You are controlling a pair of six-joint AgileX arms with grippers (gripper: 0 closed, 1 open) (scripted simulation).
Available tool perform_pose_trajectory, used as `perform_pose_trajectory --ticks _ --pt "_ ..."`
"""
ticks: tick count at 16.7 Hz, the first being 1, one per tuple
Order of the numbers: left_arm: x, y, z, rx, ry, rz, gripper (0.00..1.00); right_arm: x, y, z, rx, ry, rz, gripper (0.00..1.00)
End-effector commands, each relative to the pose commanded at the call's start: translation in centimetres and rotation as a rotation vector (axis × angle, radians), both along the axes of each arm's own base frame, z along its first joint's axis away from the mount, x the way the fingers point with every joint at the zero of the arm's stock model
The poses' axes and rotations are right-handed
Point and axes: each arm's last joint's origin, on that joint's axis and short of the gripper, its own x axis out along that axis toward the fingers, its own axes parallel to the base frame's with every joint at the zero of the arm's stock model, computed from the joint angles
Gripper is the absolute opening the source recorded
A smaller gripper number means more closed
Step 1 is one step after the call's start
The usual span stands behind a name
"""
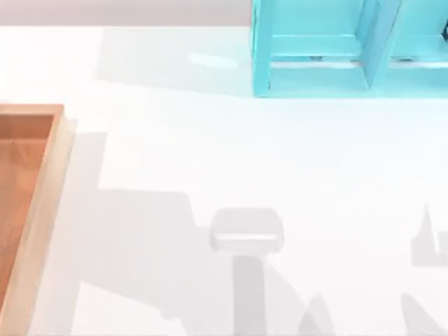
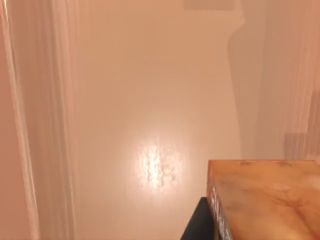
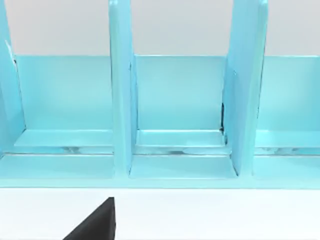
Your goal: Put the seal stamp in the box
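The box [image 1: 49, 196], a shallow wooden tray with a tan rim and orange-brown inside, lies at the table's left edge in the top view and runs out of the picture. In the left wrist view its glossy floor [image 2: 150, 100] spreads below the camera. The seal stamp [image 2: 265, 200], a mottled reddish-brown block, hangs close to the lens over that floor. My left gripper [image 2: 260, 232] is shut on it, one dark finger [image 2: 197, 225] lying against its side. A dark part of my right gripper [image 3: 95, 222] points at the turquoise shelf.
A turquoise shelf unit [image 1: 336, 56] with upright dividers [image 3: 122, 100] stands at the back right of the white table [image 1: 245, 154]. Shadows of the arms fall across the table's front.
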Motion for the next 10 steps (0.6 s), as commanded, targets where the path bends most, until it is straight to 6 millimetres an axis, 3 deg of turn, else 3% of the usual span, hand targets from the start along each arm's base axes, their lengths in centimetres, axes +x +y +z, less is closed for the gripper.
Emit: perform_pose_trajectory --ticks 7,10 --pt "-0.5 0.5 0.0 0.001 -0.010 -0.002 0.00 0.0 0.0 0.0 0.000 0.000 0.000 1.00" --pt "-0.4 0.5 -1.8 -0.002 -0.008 0.000 0.00 0.0 0.0 0.0 0.000 0.000 0.000 1.00"
